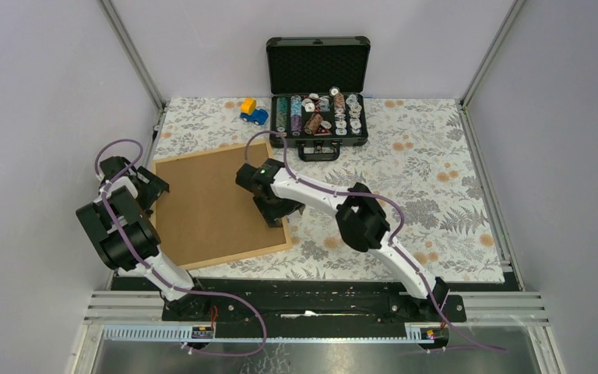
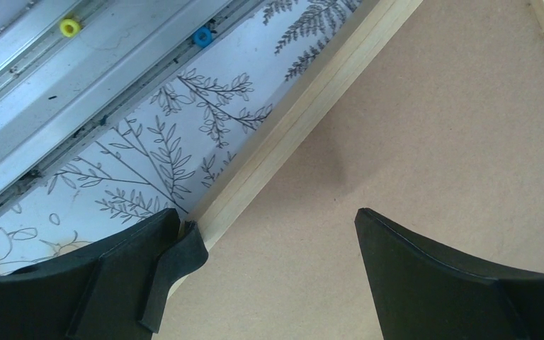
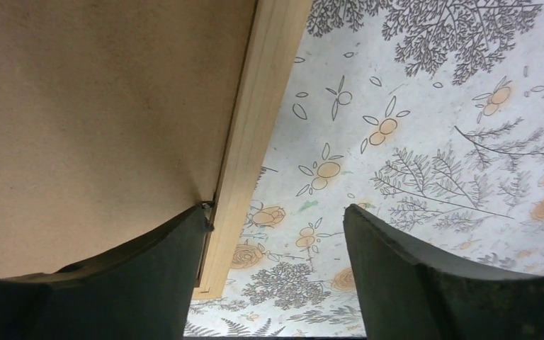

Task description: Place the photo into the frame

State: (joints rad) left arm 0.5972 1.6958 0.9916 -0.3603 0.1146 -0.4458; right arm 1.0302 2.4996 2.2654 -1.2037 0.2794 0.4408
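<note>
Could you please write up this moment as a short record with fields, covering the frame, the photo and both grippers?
frame: lies flat on the floral table cover, brown backing sheet facing up
photo: not visible in any view
left gripper: open, straddling the frame's left rail
right gripper: open, straddling the right rail close to the near corner
other things: open black case and toy car, far side of the table

I see the whole floral desk (image 1: 436,171) from above and behind; both wrist cameras look down close at opposite edges of the thin light-wood rectangular frame (image 1: 237,257).
</note>
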